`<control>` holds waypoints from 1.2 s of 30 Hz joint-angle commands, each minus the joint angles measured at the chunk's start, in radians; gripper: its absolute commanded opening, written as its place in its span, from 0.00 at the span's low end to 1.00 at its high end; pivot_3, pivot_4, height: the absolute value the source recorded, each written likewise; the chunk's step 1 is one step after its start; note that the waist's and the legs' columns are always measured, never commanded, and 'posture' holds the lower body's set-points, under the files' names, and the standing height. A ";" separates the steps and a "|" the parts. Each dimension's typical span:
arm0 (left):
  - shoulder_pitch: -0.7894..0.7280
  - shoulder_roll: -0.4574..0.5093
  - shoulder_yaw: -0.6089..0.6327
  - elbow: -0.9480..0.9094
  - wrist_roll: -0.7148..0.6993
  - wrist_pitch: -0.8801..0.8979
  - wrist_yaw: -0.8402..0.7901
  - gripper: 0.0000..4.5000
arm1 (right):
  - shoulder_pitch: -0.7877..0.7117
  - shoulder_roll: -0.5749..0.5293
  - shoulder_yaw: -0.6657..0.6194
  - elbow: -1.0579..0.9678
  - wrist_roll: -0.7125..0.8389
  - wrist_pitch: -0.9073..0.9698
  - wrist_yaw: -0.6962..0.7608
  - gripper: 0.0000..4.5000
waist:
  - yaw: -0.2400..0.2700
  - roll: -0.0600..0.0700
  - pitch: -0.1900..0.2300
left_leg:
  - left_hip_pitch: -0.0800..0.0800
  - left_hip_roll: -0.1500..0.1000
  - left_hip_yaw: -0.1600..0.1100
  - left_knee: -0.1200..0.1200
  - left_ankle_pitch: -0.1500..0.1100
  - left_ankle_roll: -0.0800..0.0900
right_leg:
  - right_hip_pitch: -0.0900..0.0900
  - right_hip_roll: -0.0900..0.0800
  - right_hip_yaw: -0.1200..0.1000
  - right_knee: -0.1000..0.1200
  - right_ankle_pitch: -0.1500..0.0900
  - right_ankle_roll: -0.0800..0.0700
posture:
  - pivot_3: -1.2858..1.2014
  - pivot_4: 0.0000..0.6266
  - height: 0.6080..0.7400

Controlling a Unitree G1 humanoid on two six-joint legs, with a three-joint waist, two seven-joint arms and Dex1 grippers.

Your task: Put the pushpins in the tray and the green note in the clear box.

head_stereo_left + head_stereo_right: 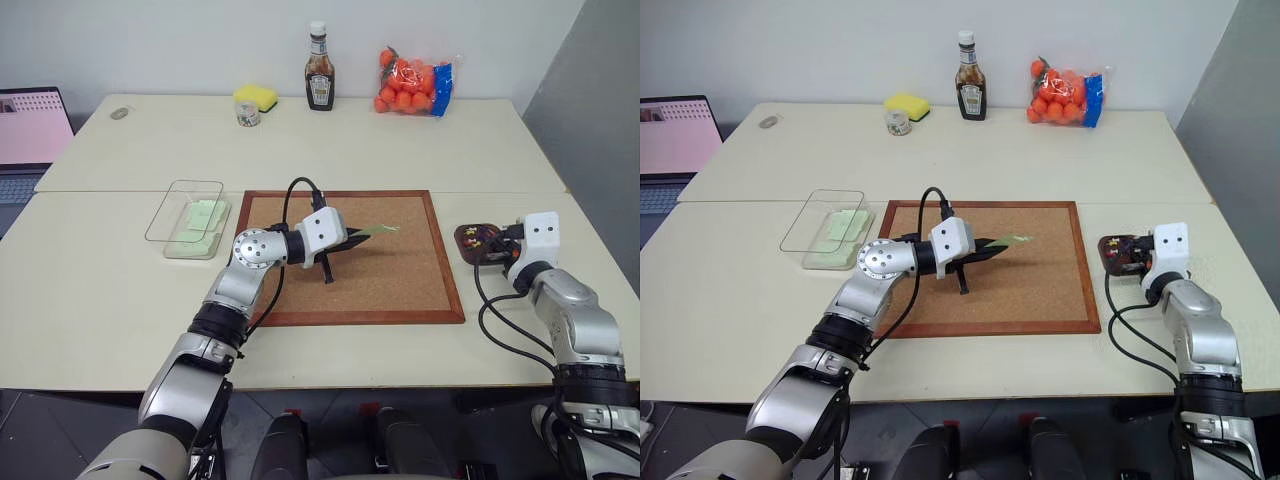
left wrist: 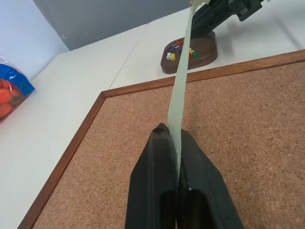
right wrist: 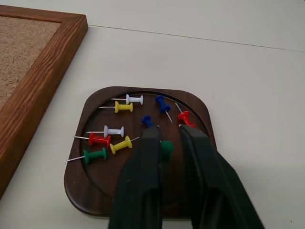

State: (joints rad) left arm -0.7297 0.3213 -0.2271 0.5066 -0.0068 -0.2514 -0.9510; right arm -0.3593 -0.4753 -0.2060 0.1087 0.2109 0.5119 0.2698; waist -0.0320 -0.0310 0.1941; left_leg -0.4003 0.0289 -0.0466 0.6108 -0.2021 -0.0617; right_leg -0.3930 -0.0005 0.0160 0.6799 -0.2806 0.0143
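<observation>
My left gripper (image 1: pixel 365 235) hovers over the corkboard (image 1: pixel 400 275), shut on the edge of the green note (image 2: pixel 183 71), which sticks out past the fingertips toward the tray. The clear box (image 1: pixel 178 205) stands left of the corkboard with pale green slips lying in it. The dark red-brown tray (image 3: pixel 86 191) sits right of the corkboard and holds several coloured pushpins (image 3: pixel 114 131). My right gripper (image 3: pixel 169 133) is low over the tray, its fingers slightly apart, and a green pushpin head (image 3: pixel 167 150) shows in the gap between them.
At the back of the table stand a sauce bottle (image 1: pixel 319 68), a yellow sponge (image 1: pixel 256 96), a small jar (image 1: pixel 247 115) and a bag of orange fruit (image 1: pixel 413 82). A laptop (image 1: pixel 30 130) sits at the far left.
</observation>
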 commanded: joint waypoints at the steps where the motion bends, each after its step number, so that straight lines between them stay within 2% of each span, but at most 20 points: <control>1: 0.001 0.006 0.020 -0.048 -0.018 0.003 0.010 0.00 | -0.018 -0.011 -0.016 -0.031 -0.003 -0.021 0.004 0.39 | 0.000 0.000 0.000 | 0.000 0.000 0.000 0.000 0.000 0.000 | 0.000 0.000 0.000 0.000 0.000 0.000 | 0.52 0.24 1.00; 4: 0.000 0.005 0.020 -0.047 -0.017 0.005 0.012 0.00 | -0.012 -0.005 -0.022 -0.047 0.006 -0.007 0.004 0.51 | 0.000 0.000 0.000 | 0.000 0.000 0.000 0.000 0.000 0.000 | 0.000 0.000 0.000 0.000 0.000 0.000 | 0.52 0.24 1.00; 23: -0.006 0.005 0.024 -0.030 -0.017 0.005 0.025 0.00 | 0.021 0.006 -0.020 -0.117 0.014 0.040 0.006 0.51 | 0.000 0.000 0.000 | 0.000 0.000 0.000 0.000 0.000 0.000 | 0.000 0.000 0.000 0.000 0.000 0.000 | 0.52 0.24 1.00; 27: -0.006 0.006 0.025 -0.027 -0.018 0.004 0.029 0.00 | 0.056 -0.003 0.003 -0.142 -0.020 0.008 0.013 0.51 | 0.001 0.000 0.000 | 0.000 0.000 0.000 0.000 0.000 0.000 | 0.000 0.000 0.000 0.000 0.000 0.000 | 0.52 0.24 1.00; 36: -0.033 0.027 0.085 -0.029 -0.044 0.072 0.077 0.00 | 0.071 0.016 -0.064 -0.278 0.040 -0.084 0.034 0.51 | 0.000 0.000 0.000 | 0.000 0.000 -0.001 0.000 0.000 0.000 | 0.000 0.000 0.000 0.000 0.000 0.000 | 0.52 0.24 1.00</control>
State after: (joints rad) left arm -0.7323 0.3321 -0.1872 0.5042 -0.0250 -0.2054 -0.9026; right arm -0.2919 -0.4502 -0.2276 -0.1053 0.2311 0.4701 0.2995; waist -0.0325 -0.0309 0.1941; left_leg -0.4003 0.0292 -0.0472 0.6109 -0.2021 -0.0617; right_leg -0.3932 -0.0002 0.0155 0.6804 -0.2805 0.0143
